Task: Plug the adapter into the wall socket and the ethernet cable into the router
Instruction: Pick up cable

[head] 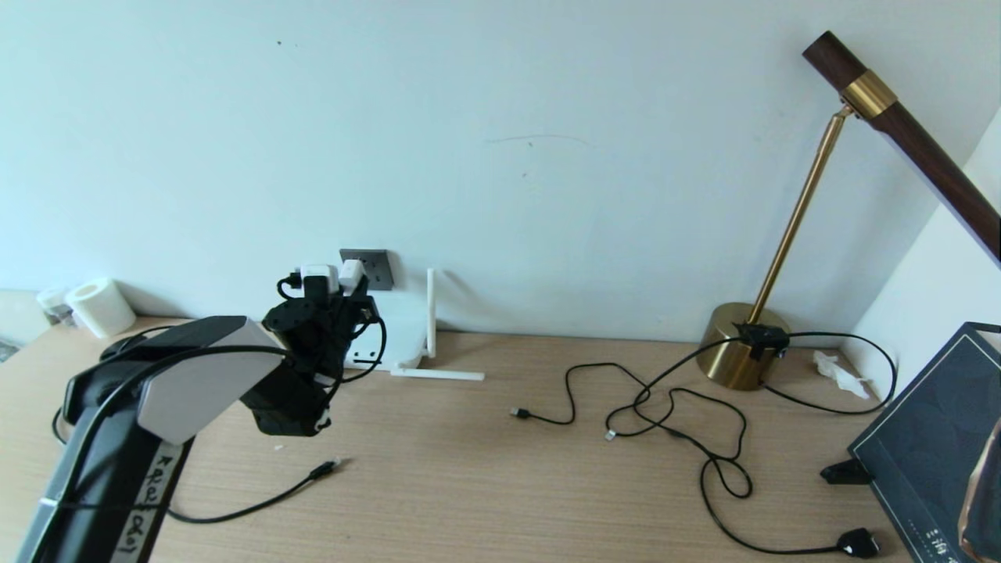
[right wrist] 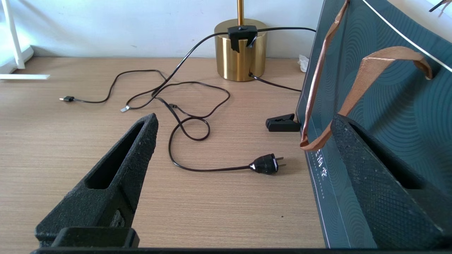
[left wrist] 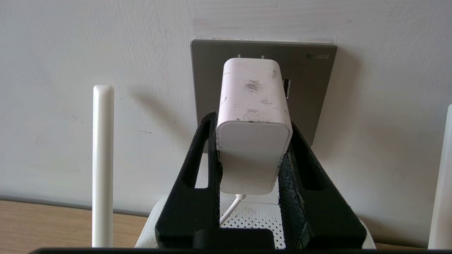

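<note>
- The left gripper (left wrist: 252,165) is clamped on the adapter (left wrist: 252,130), one black finger (left wrist: 197,197) pressed against each side of the white cube.
- The adapter is held up against the wall socket (left wrist: 310,88), a dark grey plate on the far wall. Its two prongs show at the plate's top edge in the left wrist view, so it does not look fully seated, though that is hard to judge from behind.
- A thin white cord (left wrist: 229,210) drops from the adapter's near end toward the router (left wrist: 247,222), which lies directly below on the desk (head: 485,469).
- The head view shows the left arm reaching to the far left of the desk, but it blocks most of the router; only an upright antenna (head: 431,313) and one lying flat are clear there.
- The ethernet cable (head: 258,504) lies on the desk near the left arm, its plug end free and apart from the router. This shows only in the head view.
- The right gripper (right wrist: 243,183) has its jaws spread wide and holds nothing. It hangs low over the right side of the desk, seen only in its own wrist view.
- That view also shows a brass lamp base (right wrist: 241,53), a loose black lamp cord (right wrist: 183,116) with its plug lying unconnected, and a dark green bag (right wrist: 381,106) cut off at the edge.
</note>
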Tool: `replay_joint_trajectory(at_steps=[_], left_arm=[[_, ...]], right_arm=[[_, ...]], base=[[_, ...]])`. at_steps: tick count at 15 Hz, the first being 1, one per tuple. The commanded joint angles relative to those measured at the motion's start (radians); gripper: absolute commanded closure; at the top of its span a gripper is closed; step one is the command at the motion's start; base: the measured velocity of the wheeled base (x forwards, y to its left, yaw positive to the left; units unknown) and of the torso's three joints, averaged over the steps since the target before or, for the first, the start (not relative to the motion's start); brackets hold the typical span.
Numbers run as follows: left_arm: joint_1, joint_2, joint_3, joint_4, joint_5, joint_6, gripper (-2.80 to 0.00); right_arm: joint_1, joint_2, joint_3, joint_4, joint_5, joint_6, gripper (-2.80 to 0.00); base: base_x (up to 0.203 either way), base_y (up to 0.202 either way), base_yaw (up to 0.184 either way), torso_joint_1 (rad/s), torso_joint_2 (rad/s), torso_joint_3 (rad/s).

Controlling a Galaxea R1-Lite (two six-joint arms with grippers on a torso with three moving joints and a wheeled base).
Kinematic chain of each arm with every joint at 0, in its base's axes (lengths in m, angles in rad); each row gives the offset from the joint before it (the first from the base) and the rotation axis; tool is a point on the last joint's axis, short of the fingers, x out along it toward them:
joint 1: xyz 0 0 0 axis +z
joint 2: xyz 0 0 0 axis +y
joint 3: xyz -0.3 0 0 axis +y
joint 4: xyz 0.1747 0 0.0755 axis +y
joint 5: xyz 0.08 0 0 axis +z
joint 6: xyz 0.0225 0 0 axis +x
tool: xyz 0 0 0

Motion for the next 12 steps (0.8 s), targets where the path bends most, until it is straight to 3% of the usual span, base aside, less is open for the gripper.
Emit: replay_joint_trajectory(at_steps=[1,12], left_arm=[[0.000,0.001,-0.014,0.011,-0.004,0.000,0.00],[0.001,-0.014,-0.043,0.151,-0.030,-0.001,0.00]], right_arm=[[0.001,0.000,0.011,-0.001,0.000,0.000,-2.80],[0.000,0.000,0.011,-0.001,0.000,0.000,-2.80]], base=[[0.000,0.000,0.000,0.000,0.00,0.000],[0.000,0.000,0.000,0.000,0.00,0.000]])
